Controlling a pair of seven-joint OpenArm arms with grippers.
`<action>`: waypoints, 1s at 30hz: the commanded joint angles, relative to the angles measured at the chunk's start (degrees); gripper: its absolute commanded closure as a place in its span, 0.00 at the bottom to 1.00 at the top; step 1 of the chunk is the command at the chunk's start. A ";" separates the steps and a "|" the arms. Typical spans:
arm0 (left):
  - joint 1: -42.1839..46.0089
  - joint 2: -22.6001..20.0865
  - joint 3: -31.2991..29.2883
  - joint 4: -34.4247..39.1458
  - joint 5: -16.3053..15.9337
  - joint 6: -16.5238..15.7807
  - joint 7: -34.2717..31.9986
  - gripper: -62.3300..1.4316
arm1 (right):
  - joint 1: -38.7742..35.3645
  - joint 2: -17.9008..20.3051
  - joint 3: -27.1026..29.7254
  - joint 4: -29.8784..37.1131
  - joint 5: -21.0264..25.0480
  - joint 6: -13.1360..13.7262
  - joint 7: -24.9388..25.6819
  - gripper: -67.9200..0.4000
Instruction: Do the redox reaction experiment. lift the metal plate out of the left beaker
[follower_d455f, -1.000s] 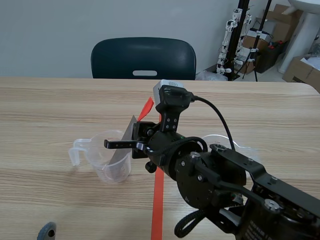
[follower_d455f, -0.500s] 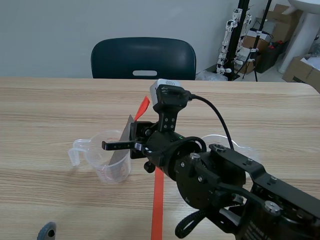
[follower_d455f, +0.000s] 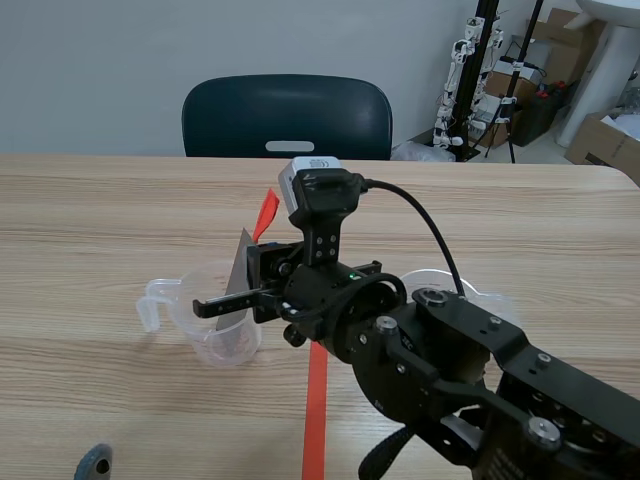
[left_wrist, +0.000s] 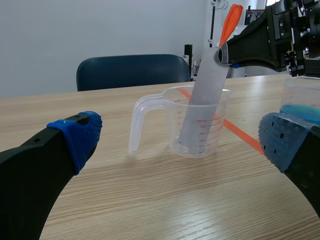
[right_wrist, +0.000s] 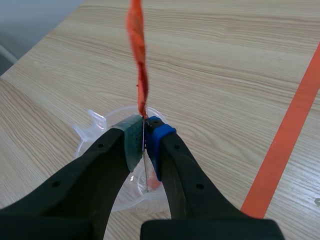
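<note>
Woodgrain table (follower_d455f: 100, 200): right tool (right_wrist: 145, 136) pinches flat grey metal plate (left_wrist: 205, 95) (orange-tipped) inside clear beaker (left_wrist: 172, 125).

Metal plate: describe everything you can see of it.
The metal plate is a flat, dull grey strip with an orange tab at its top. It leans tilted in the clear measuring beaker, its lower end near the floor. The right gripper pinches it between its fingers just below the tab.
</note>
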 joint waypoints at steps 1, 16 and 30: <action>-0.04 0.11 -0.31 0.42 -0.39 0.09 -2.62 0.00 | 1.53 -0.33 0.04 0.42 -0.81 1.27 0.52 0.98; -0.04 0.11 -0.31 0.42 -0.39 0.09 -2.62 0.00 | 1.51 -0.79 0.04 0.42 -10.97 8.83 0.55 0.98; -0.04 0.11 -0.31 0.42 -0.39 0.09 -2.62 0.00 | 1.68 -0.76 0.04 0.42 -24.55 8.83 0.76 0.99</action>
